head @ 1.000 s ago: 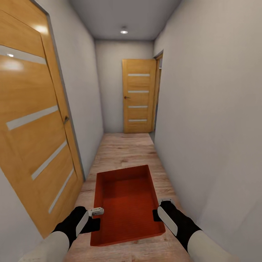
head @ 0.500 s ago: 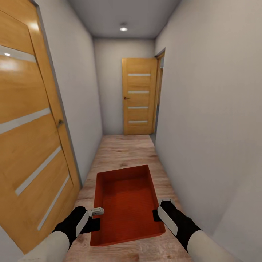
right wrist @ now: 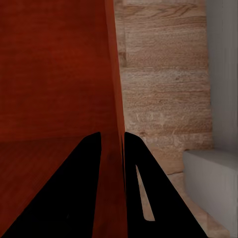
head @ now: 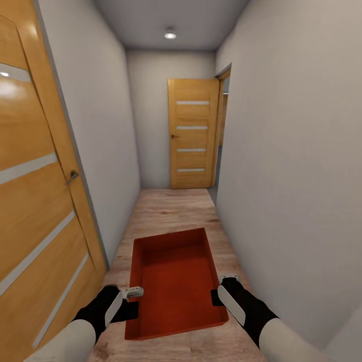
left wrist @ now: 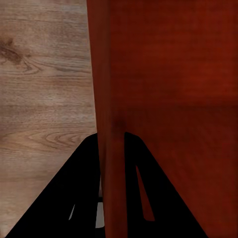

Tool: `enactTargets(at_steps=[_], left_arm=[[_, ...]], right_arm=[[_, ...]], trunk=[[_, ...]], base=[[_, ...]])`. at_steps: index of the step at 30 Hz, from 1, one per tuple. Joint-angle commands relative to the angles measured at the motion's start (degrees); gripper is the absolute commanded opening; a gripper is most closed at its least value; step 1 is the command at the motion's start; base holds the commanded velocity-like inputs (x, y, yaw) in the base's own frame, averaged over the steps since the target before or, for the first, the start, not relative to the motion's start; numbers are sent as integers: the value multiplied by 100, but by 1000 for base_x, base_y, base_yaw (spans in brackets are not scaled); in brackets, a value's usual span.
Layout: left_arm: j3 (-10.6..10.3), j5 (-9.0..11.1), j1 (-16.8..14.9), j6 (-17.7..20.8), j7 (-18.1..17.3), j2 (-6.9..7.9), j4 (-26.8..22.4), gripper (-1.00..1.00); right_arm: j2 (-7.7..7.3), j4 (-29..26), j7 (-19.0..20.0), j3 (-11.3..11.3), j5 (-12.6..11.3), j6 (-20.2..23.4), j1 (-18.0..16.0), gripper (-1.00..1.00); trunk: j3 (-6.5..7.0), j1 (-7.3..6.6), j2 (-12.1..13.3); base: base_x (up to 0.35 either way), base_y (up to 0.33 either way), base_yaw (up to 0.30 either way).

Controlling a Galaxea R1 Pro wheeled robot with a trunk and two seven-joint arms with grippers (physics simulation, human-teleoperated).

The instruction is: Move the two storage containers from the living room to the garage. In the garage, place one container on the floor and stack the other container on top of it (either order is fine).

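One orange-red storage container point(head: 173, 281) hangs level in front of me above the light wood plank flooring point(head: 171, 211) of a narrow hallway. My left gripper point(head: 131, 292) is shut on its left long wall, my right gripper point(head: 221, 286) on its right long wall. In the left wrist view the container's wall point(left wrist: 111, 99) runs between the two black fingers point(left wrist: 82, 188). The right wrist view has the opposite wall point(right wrist: 114, 89) pinched the same way between black fingers point(right wrist: 82, 168). The bin is empty and its flat bottom shows.
A wooden door point(head: 35, 201) with pale strips stands close on the left. At the hallway's end is an open wooden door point(head: 192, 133), with an open doorway point(head: 222, 125) beside it on the right. Grey walls point(head: 291, 176) close in on both sides.
The whole view has moved forward down the hallway: the left door slides off to the left and the far door looks nearer. The container and both grippers keep their places.
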Motion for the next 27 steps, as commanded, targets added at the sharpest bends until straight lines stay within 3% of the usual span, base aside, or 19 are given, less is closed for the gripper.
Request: enactTargets(at_steps=[1, 27], left_arm=[[47, 71, -7, 28, 19, -21, -13, -100], [52, 71, -7, 28, 19, -21, -13, -100]], right_arm=[[1, -1, -50, 72, -110, 18, -1, -100], [1, -1, -50, 72, -110, 16, -1, -100]], trunk=[[-7, 4, -5], [-7, 4, -5]], base=[[334, 0, 0], [334, 0, 0]])
